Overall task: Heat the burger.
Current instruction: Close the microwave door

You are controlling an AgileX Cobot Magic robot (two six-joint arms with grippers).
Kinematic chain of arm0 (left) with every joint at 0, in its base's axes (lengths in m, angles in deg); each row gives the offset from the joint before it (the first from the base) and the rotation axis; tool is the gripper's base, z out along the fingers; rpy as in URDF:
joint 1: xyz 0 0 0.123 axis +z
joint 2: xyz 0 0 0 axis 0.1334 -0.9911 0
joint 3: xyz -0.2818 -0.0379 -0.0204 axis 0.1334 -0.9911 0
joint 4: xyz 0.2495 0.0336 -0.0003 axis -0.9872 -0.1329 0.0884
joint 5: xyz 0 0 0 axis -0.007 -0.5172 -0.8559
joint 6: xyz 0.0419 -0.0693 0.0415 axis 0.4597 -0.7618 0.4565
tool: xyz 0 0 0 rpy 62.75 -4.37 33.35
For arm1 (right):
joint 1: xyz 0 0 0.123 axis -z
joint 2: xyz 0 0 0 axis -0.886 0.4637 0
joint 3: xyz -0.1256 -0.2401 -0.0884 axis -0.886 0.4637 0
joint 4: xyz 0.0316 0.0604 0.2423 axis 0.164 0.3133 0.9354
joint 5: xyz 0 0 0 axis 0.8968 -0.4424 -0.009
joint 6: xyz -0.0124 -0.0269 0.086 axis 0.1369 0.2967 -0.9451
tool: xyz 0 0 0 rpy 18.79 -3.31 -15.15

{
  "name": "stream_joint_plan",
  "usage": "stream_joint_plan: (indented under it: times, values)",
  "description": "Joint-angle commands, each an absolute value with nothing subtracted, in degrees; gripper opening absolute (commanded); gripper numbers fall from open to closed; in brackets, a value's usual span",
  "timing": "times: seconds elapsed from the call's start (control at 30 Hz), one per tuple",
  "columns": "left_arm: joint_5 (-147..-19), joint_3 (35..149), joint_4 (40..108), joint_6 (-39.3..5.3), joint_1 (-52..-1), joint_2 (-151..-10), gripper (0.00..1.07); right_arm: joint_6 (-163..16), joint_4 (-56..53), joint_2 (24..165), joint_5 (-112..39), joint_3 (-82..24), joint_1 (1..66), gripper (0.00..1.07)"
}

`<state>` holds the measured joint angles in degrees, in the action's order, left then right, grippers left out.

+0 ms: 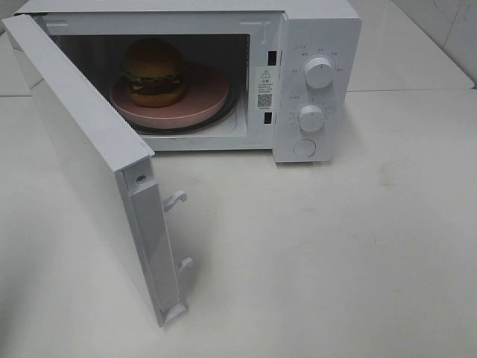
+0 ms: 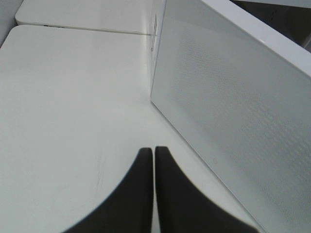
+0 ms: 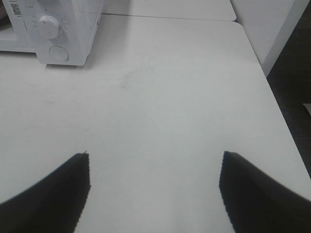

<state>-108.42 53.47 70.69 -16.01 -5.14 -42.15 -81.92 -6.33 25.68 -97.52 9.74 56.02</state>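
Door [image 1: 82, 149] stands wide open at the left of the high view, swung out toward the camera. Behind it, in the upper left-centre, the burger [image 1: 153, 71] sits on a pink plate [image 1: 201, 93] inside the microwave [image 1: 320, 30], so loading looks done. The step in hand is, I judge, to close the door. Right of the cavity is the panel w/ two knobs [image 1: 319, 72] and a round button [image 1: 304, 148] under them. No arm shows in this view. Left gripper [image 2: 154, 155], seen only by its wrist cam, is clenched w/ nothing between the fingers [image 2: 131, 194], low over the table and just beside the door's outer face. The next move prob. calls for pushing that face w/ the closed fingers until it latches, then turning a knob. Right gripper [image 3: 155, 156] is spread wide & empty over bare table, the panel well ahead of it. Table [image 1: 335, 246] is white, smooth, a bit glossy, w/ a seam to a second top behind. At the upper right is what looks like a white tiled wall [image 1: 455, 30].
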Motion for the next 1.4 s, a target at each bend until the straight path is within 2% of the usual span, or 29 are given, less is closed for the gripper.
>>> stream_joint_plan:
  times: [0.03, 0.13, 0.17, 0.3, 0.53, 0.7, 0.77, 0.9, 0.93, 0.97, 1.0, 1.03, 1.07, 1.1, 1.17, 1.4]
  values:
    - [-103.66, 53.76, 71.49, -15.44, -4.92, -44.50, 0.00, -81.46, -6.67, 23.79, -96.78, 9.85, 56.36, 0.72]
    - [-96.67, 52.44, 72.92, -14.29, -4.92, -46.67, 0.00, -81.46, -6.67, 23.79, -96.78, 9.85, 56.36, 0.72]
    - [-89.91, 50.67, 74.99, -13.21, -4.92, -47.65, 0.00, -81.46, -6.67, 23.79, -96.78, 9.85, 56.36, 0.72]
    - [-77.94, 45.85, 77.28, -12.40, -5.03, -49.65, 0.00, -81.46, -6.67, 23.79, -96.78, 9.85, 56.36, 0.72]
    - [-65.85, 39.95, 77.28, -12.40, -5.03, -52.86, 0.00, -81.46, -6.67, 23.79, -96.78, 9.85, 56.36, 0.72]
    - [-57.48, 36.46, 74.70, -12.75, -5.03, -56.24, 0.00, -81.46, -6.67, 23.79, -96.78, 9.85, 56.36, 0.72]
    - [-51.87, 35.54, 71.78, -15.33, -5.03, -58.42, 0.00, -81.46, -6.67, 23.79, -96.78, 9.85, 56.36, 0.72]
    - [-49.86, 35.43, 66.51, -18.76, -5.03, -61.68, 0.00, -81.46, -6.67, 23.79, -96.78, 9.85, 56.36, 0.72]
    - [-48.60, 35.43, 61.35, -22.49, -5.03, -63.92, 0.00, -81.46, -6.67, 23.79, -96.78, 9.85, 56.36, 0.72]
    - [-47.34, 35.43, 59.23, -24.38, -5.03, -64.89, 0.00, -81.46, -6.67, 23.79, -96.78, 9.85, 56.36, 0.72]
    - [-47.34, 35.43, 59.23, -24.38, -5.03, -64.89, 0.00, -81.46, -6.67, 23.79, -96.78, 9.85, 56.36, 0.72]
    - [-44.13, 35.43, 52.76, -29.31, -5.03, -67.47, 0.00, -81.46, -6.67, 23.79, -96.78, 9.85, 56.36, 0.72]
    - [-42.64, 35.43, 50.29, -31.54, -5.03, -68.45, 0.00, -81.46, -6.67, 23.79, -96.78, 9.85, 56.36, 0.72]
    - [-42.64, 35.43, 50.29, -31.54, -5.03, -68.45, 0.00, -81.46, -6.67, 23.79, -96.78, 9.85, 56.36, 0.72]
    - [-35.65, 35.43, 39.41, -36.75, -5.03, -74.12, 0.00, -81.46, -6.67, 23.79, -96.78, 9.85, 56.36, 0.72]
    - [-23.51, 35.43, 32.87, -39.50, -5.03, -82.20, 0.00, -81.46, -6.67, 23.79, -96.78, 9.85, 56.36, 0.72]
